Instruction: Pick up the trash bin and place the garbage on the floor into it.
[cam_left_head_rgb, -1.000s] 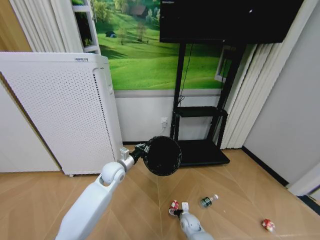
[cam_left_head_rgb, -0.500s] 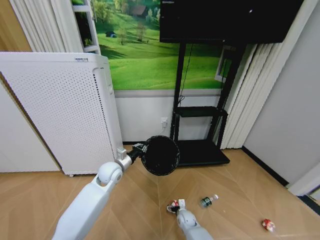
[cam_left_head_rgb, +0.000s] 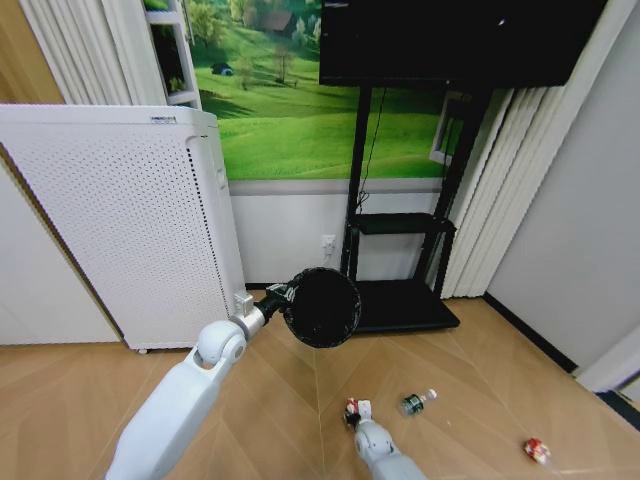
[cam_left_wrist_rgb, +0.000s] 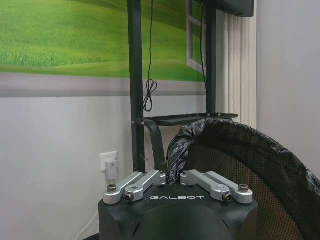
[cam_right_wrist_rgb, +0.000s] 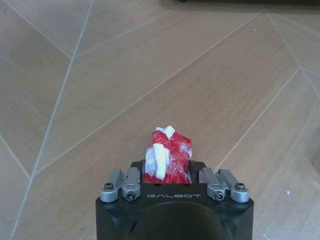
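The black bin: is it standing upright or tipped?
Tipped: the trash bin hangs off the floor in the left gripper, its mouth facing the camera.

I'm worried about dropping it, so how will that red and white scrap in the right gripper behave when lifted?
The garbage looks like a crumpled wrapper, so probably very light and soft, squashing rather than breaking. Its glossy film may be slippery, yet the right gripper has it between its fingers. Its irregular shape makes rolling unlikely if dropped.
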